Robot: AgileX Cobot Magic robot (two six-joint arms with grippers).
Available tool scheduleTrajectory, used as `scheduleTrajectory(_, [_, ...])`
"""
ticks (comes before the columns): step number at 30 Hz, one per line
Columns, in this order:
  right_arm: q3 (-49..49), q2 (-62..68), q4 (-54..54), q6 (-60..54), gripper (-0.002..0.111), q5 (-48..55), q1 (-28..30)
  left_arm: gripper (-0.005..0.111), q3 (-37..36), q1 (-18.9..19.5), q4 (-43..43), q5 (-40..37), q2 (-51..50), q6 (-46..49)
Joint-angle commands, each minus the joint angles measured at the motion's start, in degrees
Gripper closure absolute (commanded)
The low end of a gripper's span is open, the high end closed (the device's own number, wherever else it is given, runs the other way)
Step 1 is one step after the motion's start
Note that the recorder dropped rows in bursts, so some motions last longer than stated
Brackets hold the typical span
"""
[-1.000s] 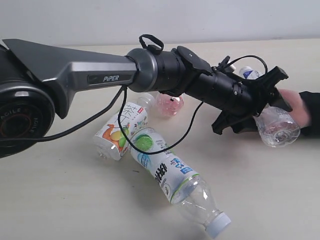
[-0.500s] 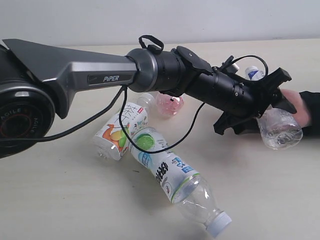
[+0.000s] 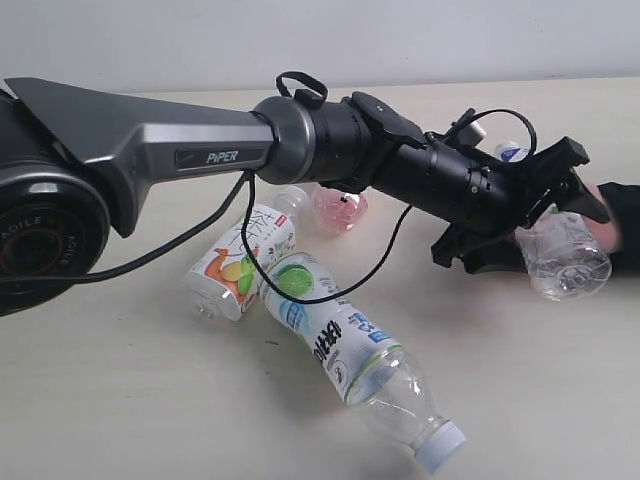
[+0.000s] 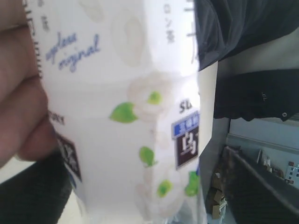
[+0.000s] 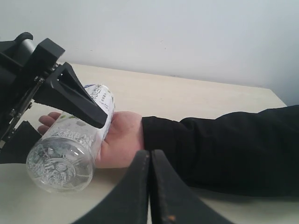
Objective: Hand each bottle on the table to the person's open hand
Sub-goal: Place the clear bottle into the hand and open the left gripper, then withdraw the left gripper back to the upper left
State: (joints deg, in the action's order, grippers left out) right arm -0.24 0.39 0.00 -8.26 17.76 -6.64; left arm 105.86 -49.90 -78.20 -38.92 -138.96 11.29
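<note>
The left gripper point(image 3: 558, 240) is opening around the slim white-labelled bottle point(image 3: 565, 262), one black finger lying over its upper side and the other against its lower side. The bottle is on its side between them, clear base toward the right wrist camera. Directly under the gripper is the person's open hand point(image 5: 121, 137), palm up on the desk point(image 3: 120, 400). The bottle's labelled flank rests on that palm, and a dark sleeve point(image 5: 224, 149) runs away from the wrist. In the left wrist view the white label with its green leaf print fills nearly the whole picture, and bare skin presses against one edge of it. The other three bottles lie well behind the left gripper, back along its arm. The pink bottle point(image 3: 340, 208) is half hidden under the forearm, with the orange-fruit bottle point(image 3: 245, 262) and the lime-pictured bottle point(image 3: 340, 345) lying on their sides just beside each other — the lime one's pale cap points toward the near edge of the desk. The right gripper point(image 5: 149, 186) has its two fingers pressed together with nothing between them. It sits well above the desk, with the hand and the bottle on it just ahead of its tips — near, but apart.
</note>
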Motion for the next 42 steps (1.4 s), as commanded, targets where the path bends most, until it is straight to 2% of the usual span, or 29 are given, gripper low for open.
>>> scheduleTrajectory(1, [0.2,-0.4,0.0,0.0,0.108,-0.3,-0.1,0.024,0.3,0.2,-0.9,-0.8,0.4,0.5])
scheduleTrajectory(19, [0.2,-0.4,0.0,0.0,0.108,-0.6,-0.1,0.025,0.3,3.2,-0.2,-13.8,1.1,6.1])
scheduleTrajectory(27, [0.2,-0.4,0.0,0.0,0.108,-0.6,-0.1,0.026,0.3,4.9,0.2,-20.7,4.6,11.3])
scheduleTrajectory(29, [0.2,-0.4,0.0,0.0,0.108,-0.6,-0.1,0.034,0.3,5.4,1.5,-22.6,6.1,12.0])
scheduleTrajectory(32, [0.2,-0.4,0.0,0.0,0.108,-0.6,-0.1,0.055,0.3,6.5,5.9,-24.6,8.4,12.4])
scheduleTrajectory(38, [0.2,-0.4,0.0,0.0,0.108,-0.6,-0.1,0.104,0.3,8.7,14.3,-27.6,12.4,12.7])
scheduleTrajectory(42, [0.2,-0.4,0.0,0.0,0.108,-0.6,-0.1,0.107,-0.3,10.2,17.5,-28.1,15.0,16.9])
